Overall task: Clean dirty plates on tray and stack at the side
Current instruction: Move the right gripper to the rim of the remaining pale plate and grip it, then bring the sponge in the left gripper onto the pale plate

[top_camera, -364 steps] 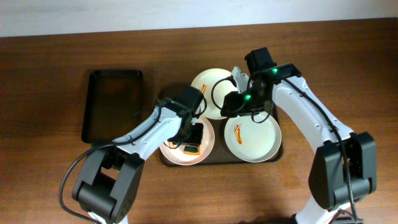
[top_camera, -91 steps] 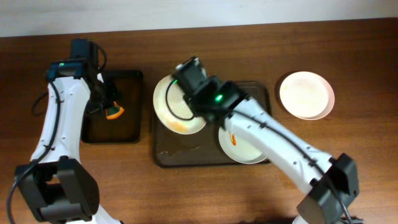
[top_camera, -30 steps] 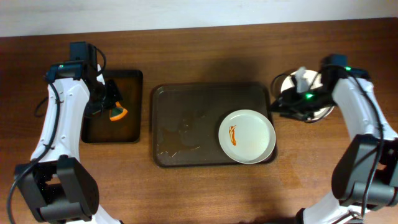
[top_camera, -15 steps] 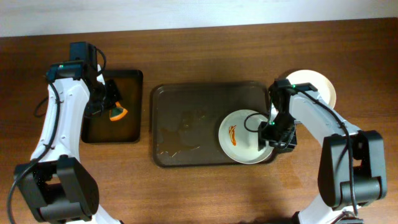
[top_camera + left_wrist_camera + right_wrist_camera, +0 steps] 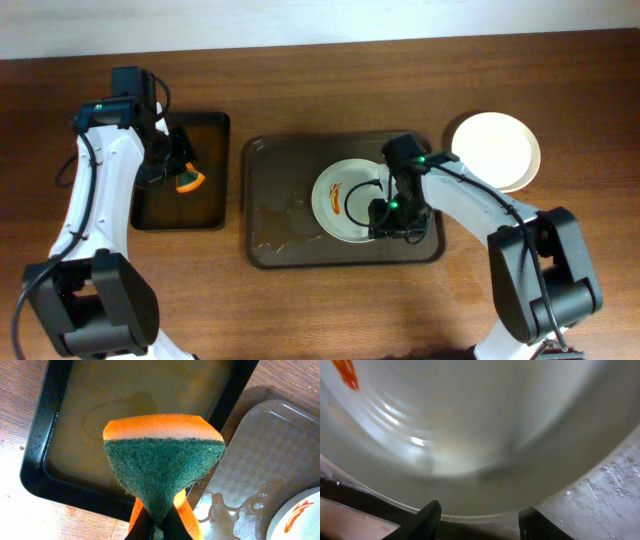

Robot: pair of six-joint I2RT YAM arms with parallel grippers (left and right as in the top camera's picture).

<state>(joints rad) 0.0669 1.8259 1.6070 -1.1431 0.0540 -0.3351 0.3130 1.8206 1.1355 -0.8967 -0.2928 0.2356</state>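
A white plate (image 5: 345,200) with a red sauce smear (image 5: 341,191) lies in the middle of the brown tray (image 5: 280,165). My right gripper (image 5: 393,214) is at the plate's lower right rim. In the right wrist view the plate (image 5: 470,420) fills the frame, and my right gripper (image 5: 480,521) is open with the rim running across between its spread fingers (image 5: 431,516). My left gripper (image 5: 172,172) is shut on an orange and green sponge (image 5: 165,460), held above the black tray (image 5: 160,205). Clean white plates (image 5: 497,150) are stacked on the table at the right.
The brown tray has a wet patch (image 5: 285,215) on its left half, which also shows in the left wrist view (image 5: 235,505). The black tray (image 5: 55,425) holds shallow liquid. Bare wooden table lies in front of and behind both trays.
The plate has slid left from the tray's right side to its middle, with my right gripper following at its rim. The left arm and sponge have moved from over the brown tray to above the black tray.
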